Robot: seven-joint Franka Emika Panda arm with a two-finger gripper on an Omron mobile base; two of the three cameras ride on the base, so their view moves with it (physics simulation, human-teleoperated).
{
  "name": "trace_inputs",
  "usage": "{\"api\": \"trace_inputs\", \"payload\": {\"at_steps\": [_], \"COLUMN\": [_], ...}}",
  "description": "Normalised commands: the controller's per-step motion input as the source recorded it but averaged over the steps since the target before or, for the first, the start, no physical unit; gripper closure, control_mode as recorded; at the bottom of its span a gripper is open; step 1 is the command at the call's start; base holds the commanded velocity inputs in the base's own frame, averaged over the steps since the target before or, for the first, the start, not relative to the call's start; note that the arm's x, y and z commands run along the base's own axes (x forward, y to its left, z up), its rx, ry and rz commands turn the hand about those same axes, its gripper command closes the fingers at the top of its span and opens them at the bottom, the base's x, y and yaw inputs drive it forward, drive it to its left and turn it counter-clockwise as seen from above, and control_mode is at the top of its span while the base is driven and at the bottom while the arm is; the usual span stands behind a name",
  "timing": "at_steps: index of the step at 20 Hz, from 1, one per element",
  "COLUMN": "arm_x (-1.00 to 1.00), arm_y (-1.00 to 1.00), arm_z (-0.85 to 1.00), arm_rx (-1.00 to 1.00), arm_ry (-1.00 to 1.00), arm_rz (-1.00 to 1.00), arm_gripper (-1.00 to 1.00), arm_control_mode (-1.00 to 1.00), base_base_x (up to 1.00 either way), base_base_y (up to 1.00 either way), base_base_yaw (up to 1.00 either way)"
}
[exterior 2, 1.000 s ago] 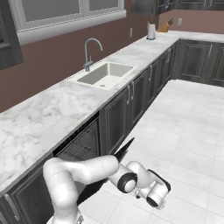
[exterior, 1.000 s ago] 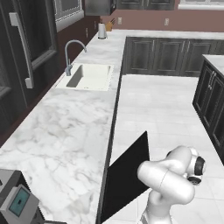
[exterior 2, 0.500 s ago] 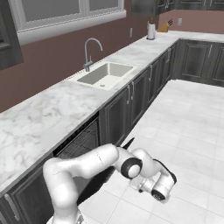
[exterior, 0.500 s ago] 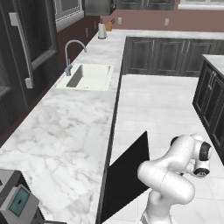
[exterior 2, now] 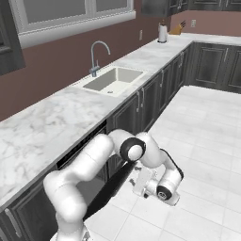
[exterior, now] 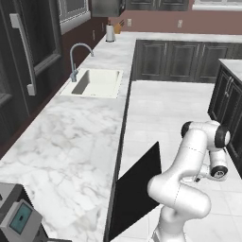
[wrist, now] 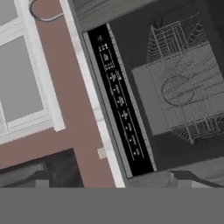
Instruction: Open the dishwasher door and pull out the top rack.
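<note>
The dishwasher door [exterior: 137, 189] hangs open, lower center; its control strip's white markings are unreadable. Arm bent low, jaws spread wide, gripping nothing.

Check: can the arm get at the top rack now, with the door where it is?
Probably yes. The dishwasher door hangs open, and the hand view looks straight into the cavity at the top rack, nothing in between.

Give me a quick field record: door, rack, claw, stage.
door: flat black rectangular dishwasher door, swung partly down and out from the cabinet run
rack: light grey wire-grid top rack, inside the dishwasher, not pulled out
claw: claw on white arm, out over the floor, holding nothing
counter: white marble countertop above the dishwasher
stage: door opened; rack pull not yet done
</note>
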Motion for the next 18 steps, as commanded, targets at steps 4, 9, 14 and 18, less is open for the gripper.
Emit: {"api": "trace_inputs", "payload": {"at_steps": [4, 9, 14, 18], "arm_x": [0.00, 0.03, 0.13, 0.19], "arm_y": [0.53, 0.49, 0.49, 0.42], "arm_z": [0.69, 0.20, 0.00, 0.00], "arm_rx": [-0.17, -0.06, 0.00, -0.01], "arm_ry": [0.28, 0.26, 0.20, 0.08], "arm_rz": [0.00, 0.00, 0.00, 0.00], "arm_gripper": [-1.00, -1.00, -1.00, -1.00], "arm_control_mode": [-1.00, -1.00, -1.00, -1.00], "base_base_x": [0.00, 0.00, 0.00, 0.00], "base_base_y": [0.00, 0.00, 0.00, 0.00], "base_base_yaw": [0.00, 0.00, 0.00, 0.00]}}
